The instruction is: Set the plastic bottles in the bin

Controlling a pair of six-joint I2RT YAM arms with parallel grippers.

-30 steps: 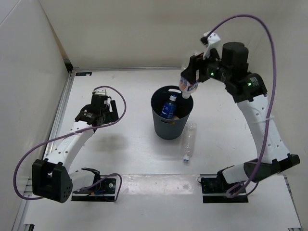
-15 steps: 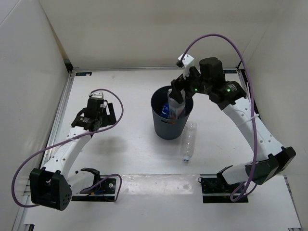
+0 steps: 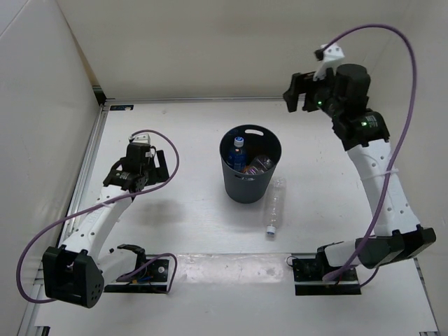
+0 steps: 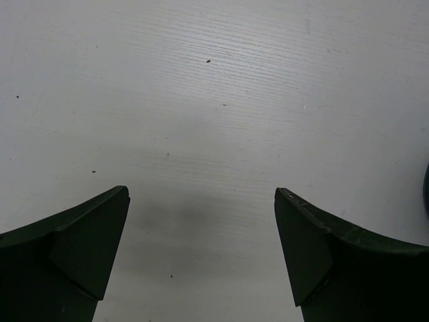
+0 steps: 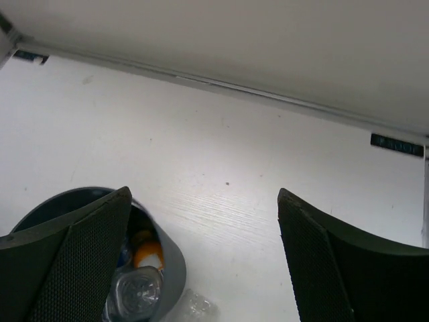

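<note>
The dark bin (image 3: pixel 241 187) stands mid-table. Inside it I see the blue-label bottle (image 3: pixel 239 151) and the white-red-blue label bottle (image 3: pixel 260 165). The right wrist view shows the bin's wall (image 5: pixel 166 272), the orange bottle (image 5: pixel 147 255) and a clear bottle's end (image 5: pixel 137 293) inside. The plain clear bottle (image 3: pixel 275 207) lies on the table just right of the bin, and its end shows in the right wrist view (image 5: pixel 199 306). My right gripper (image 3: pixel 298 96) is open and empty, raised behind and right of the bin (image 5: pixel 204 201). My left gripper (image 3: pixel 129 175) is open and empty over bare table at the left (image 4: pixel 201 194).
White walls enclose the table on the left, back and right. A metal rail (image 3: pixel 94 150) runs along the left edge. The arm bases (image 3: pixel 140 269) sit at the near edge. A sliver of the bin shows at the right edge of the left wrist view (image 4: pixel 426 191).
My right gripper lowered the white-red-blue label bottle into the bin, let it go, and rose back to the right, now open. The left arm shifted only slightly.
</note>
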